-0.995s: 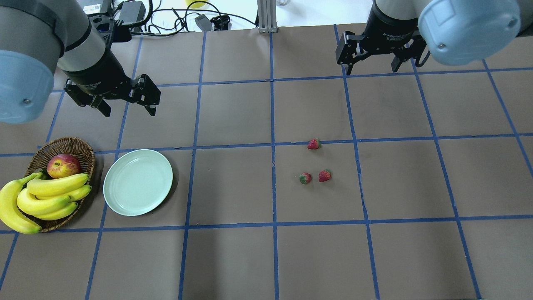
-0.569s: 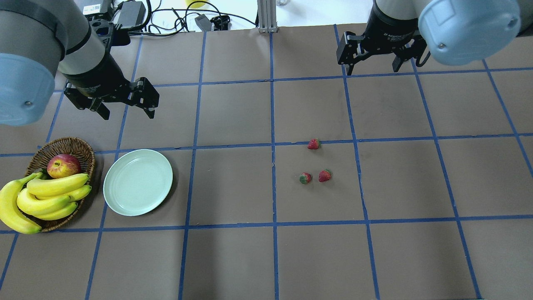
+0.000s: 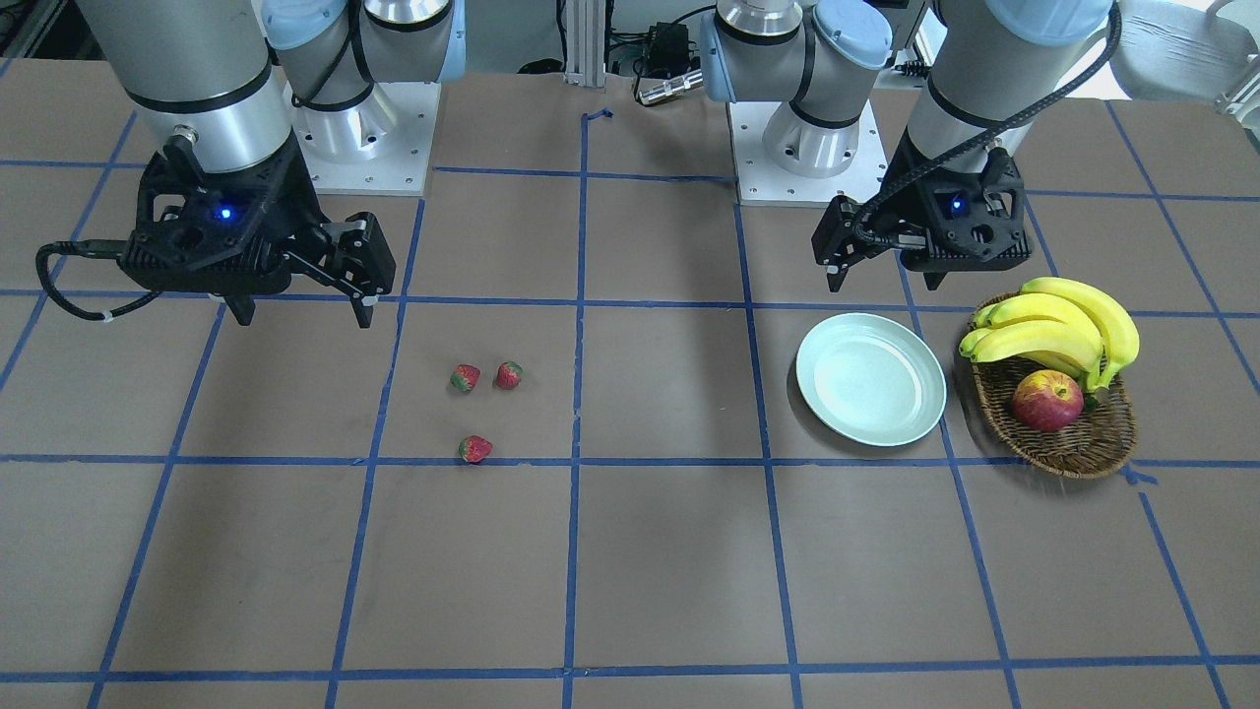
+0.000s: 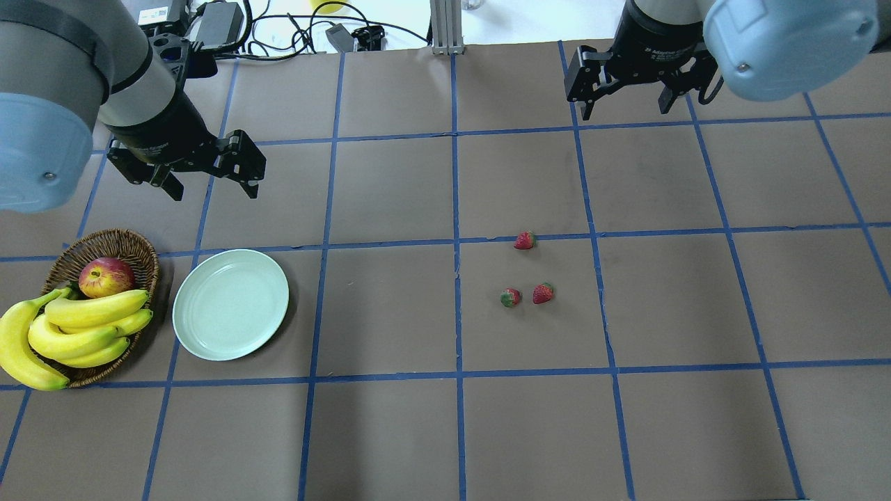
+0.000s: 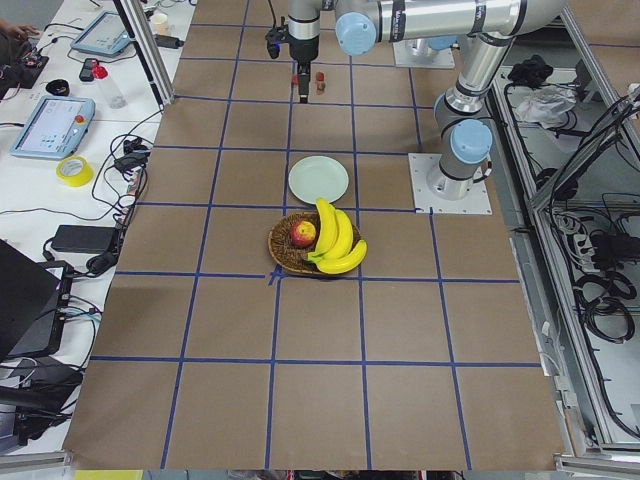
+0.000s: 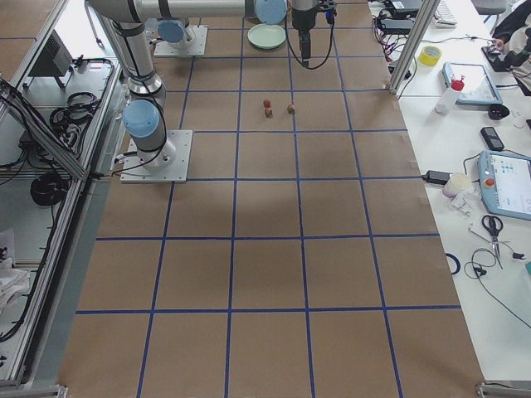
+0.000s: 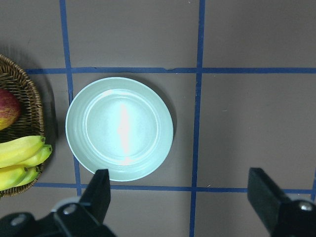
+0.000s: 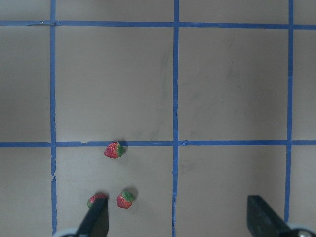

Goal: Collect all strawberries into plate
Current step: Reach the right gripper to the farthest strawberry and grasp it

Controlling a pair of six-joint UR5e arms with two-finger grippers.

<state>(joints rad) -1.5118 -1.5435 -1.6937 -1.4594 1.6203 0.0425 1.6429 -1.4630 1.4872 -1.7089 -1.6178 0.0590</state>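
Three small red strawberries lie apart on the brown table right of centre: one [image 4: 524, 241] farther back and two [image 4: 510, 298] [image 4: 543, 293] side by side. They also show in the right wrist view [image 8: 114, 150]. The pale mint plate [image 4: 230, 304] lies empty at the left, beside the basket, and shows in the left wrist view [image 7: 119, 128]. My left gripper [image 4: 212, 186] hangs open and empty above the table, behind the plate. My right gripper [image 4: 624, 111] hangs open and empty near the table's far edge, well behind the strawberries.
A brown wicker basket [image 4: 111, 243] at the far left holds a red-yellow apple [image 4: 106, 276] and a bunch of bananas [image 4: 76, 327]. Blue tape lines grid the table. Cables and devices [image 4: 223, 21] lie beyond the far edge.
Both grippers have stayed nearly still. The strawberries and plate have not moved.
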